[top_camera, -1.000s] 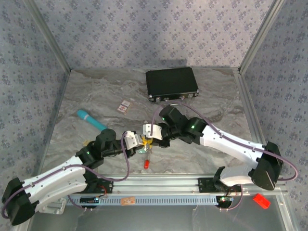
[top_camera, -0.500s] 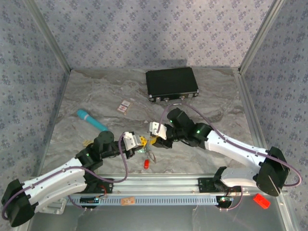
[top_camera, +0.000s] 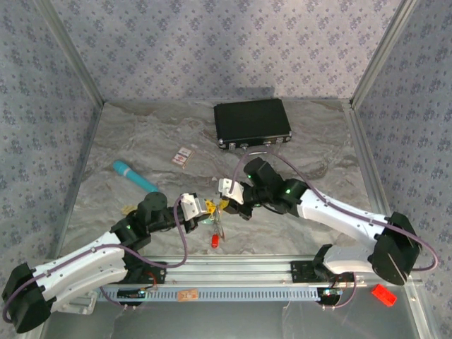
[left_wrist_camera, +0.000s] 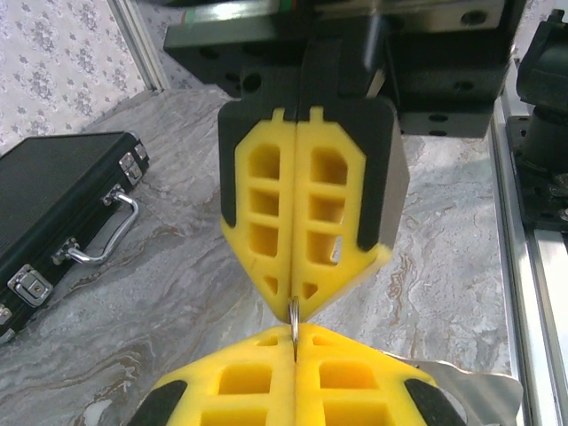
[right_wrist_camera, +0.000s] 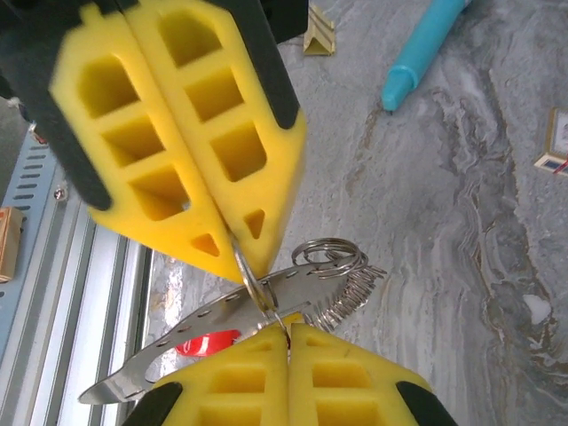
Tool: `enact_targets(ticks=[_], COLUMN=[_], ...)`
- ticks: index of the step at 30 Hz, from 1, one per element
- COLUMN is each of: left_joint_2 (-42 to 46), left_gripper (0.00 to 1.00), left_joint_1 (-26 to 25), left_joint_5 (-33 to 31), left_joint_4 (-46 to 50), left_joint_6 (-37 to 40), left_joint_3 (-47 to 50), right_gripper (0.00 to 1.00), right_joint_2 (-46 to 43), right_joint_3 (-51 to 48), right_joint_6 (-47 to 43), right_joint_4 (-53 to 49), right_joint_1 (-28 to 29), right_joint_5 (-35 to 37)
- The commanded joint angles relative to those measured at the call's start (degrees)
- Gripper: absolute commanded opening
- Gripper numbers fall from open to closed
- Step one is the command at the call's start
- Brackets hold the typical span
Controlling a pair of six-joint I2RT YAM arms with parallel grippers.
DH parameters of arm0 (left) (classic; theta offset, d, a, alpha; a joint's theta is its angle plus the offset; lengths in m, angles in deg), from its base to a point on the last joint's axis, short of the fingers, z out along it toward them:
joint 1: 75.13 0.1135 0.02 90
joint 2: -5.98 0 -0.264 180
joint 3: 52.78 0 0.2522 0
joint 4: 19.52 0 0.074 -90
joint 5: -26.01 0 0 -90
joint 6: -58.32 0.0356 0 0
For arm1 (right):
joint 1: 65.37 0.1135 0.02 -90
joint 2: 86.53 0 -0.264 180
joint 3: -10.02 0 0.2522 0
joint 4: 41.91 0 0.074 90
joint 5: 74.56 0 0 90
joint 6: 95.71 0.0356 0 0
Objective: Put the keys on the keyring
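Position: the two arms meet tip to tip over the near middle of the bench (right_wrist_camera: 426,222), just beyond the front rail.

Left fingers (right_wrist_camera: 169,133): fully closed, pads pressed together. The thin wire of the keyring (right_wrist_camera: 251,282) is pinched at their tip.

Right fingers (right_wrist_camera: 337,382): fully closed. The same wire loop runs into the seam between their pads, so both sets grip the keyring from opposite sides. In the left wrist view only a short stretch of wire shows between the two tips.

Attachments: a coil of small rings (right_wrist_camera: 330,256) and a flat perforated metal strip (right_wrist_camera: 222,315) hang from the loop, below the fingers. The red tag (right_wrist_camera: 206,342) sits under the strip, on the rail side. It cannot be determined whether the tag rests on the bench.

Keys: a small yellow piece (right_wrist_camera: 319,35) lies on the bench near the left arm, close to the teal stick (right_wrist_camera: 426,40). It is too small to confirm as a key.

Other items: a black case (left_wrist_camera: 44,204) sits at the far side, well apart. A small card (top_camera: 183,156) lies between the case and the stick.
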State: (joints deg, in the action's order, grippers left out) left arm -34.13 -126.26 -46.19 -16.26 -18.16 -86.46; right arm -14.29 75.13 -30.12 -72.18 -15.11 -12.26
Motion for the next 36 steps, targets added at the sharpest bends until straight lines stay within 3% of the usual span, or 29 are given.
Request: enact_targets(ticks=[1,3,9,14,20,30,33,36], left_joint_2=[1.62,1.57,1.18,0.83,0.57,0.5,0.95,1.27], left_gripper=[0.0,0.0,0.0,0.0,0.0,0.0,0.18,0.2], left_joint_1=[-0.2,-0.19,-0.22,-0.19,-0.2,-0.24,-0.19,-0.27], left_joint_5=[3.19,3.2,3.12,3.47,3.64,2.62,0.25,-1.93], left_joint_4=[-5.6,-6.03,-6.89,-7.75,-8.25,-8.93,-5.35,0.05], left_joint_6=[-1.02,-1.15,-1.54,-2.17,-2.34,-2.79,-1.91,-0.31], left_joint_3=[-0.41,-0.29,0.62,0.92,0.86,0.99,0.2,-1.25], right_gripper=[0.0,0.0,0.24,0.28,0.24,0.0,0.0,0.0], right_joint_2=[1.38,1.01,-3.33,-4.32,-3.13,-2.46,-2.64,-2.33], right_joint_3=[1.92,1.96,-1.45,-2.5,-1.97,-0.89,1.01,3.75], right_joint_6=[0.36,0.42,0.58,0.88,1.26,0.79,-1.14,-4.93], right_joint_4=[-2.9,-2.51,2.53,5.14,6.39,5.58,1.51,-5.63], right_joint_1=[-0.34,-0.42,-0.47,-0.42,-0.09,-0.06,0.1,0.82], right_joint_5=[0.57,0.32,-2.54,-3.59,-4.48,-4.16,-2.01,1.93])
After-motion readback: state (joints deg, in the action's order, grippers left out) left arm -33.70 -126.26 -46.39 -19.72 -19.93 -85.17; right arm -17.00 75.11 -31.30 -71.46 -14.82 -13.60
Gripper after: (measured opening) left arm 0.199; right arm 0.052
